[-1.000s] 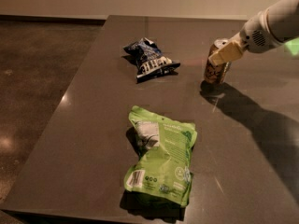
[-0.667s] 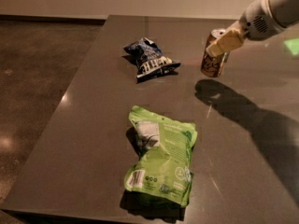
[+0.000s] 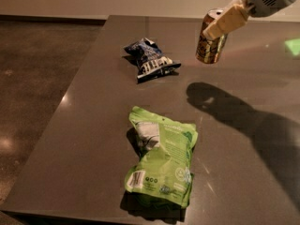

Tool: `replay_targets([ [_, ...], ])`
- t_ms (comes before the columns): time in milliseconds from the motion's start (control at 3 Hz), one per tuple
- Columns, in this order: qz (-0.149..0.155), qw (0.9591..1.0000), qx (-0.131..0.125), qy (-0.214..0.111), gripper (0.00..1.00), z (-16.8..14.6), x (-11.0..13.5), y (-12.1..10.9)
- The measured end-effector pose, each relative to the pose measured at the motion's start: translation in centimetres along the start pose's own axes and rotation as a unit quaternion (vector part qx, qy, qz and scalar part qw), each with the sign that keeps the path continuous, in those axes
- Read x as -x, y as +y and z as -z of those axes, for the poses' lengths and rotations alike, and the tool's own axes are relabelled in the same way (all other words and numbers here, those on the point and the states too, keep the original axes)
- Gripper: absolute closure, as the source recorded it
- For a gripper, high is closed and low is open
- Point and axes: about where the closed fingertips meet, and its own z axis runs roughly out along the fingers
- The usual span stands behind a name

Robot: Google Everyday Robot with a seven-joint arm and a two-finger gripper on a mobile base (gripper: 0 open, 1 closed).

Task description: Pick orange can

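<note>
The orange can (image 3: pixel 211 45) is gold-orange with pale lettering and hangs in the air above the dark table (image 3: pixel 93 125), tilted slightly, at the upper right. My gripper (image 3: pixel 224 21) reaches in from the top right corner and is shut on the can's upper part, with a pale finger (image 3: pixel 227 20) across its side. The can's shadow (image 3: pixel 211 97) falls on the table well below it, so the can is clear of the surface.
A dark blue chip bag (image 3: pixel 150 60) lies at the back middle of the table. A green chip bag (image 3: pixel 163 159) lies near the front edge. The table's left edge drops to a brown floor (image 3: pixel 37 78). A green light patch (image 3: pixel 293 46) shows at far right.
The gripper has lifted the can off the table and carried it upward; the can's shadow has separated from it. The two bags have not moved.
</note>
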Motion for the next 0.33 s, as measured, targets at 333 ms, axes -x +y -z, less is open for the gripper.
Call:
replay_targets([
  [333, 0.000, 1.0000, 0.000, 0.000, 1.00, -0.01, 0.00, 0.00],
])
